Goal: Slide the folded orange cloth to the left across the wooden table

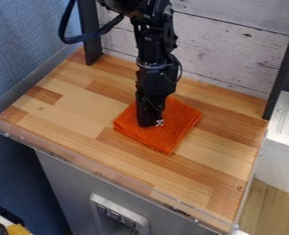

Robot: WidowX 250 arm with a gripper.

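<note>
Where gripper (151, 123) hangs, orange cloth (172, 133) below, clear rim (98, 176)

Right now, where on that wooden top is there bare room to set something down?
Bare wood lies left of the orange cloth, toward the blue wall, and right of it, toward the black post. It's crowded at the cloth, under the pincer.

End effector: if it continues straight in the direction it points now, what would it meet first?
Probably the orange cloth below the end effector; I cannot tell whether they touch.
</note>
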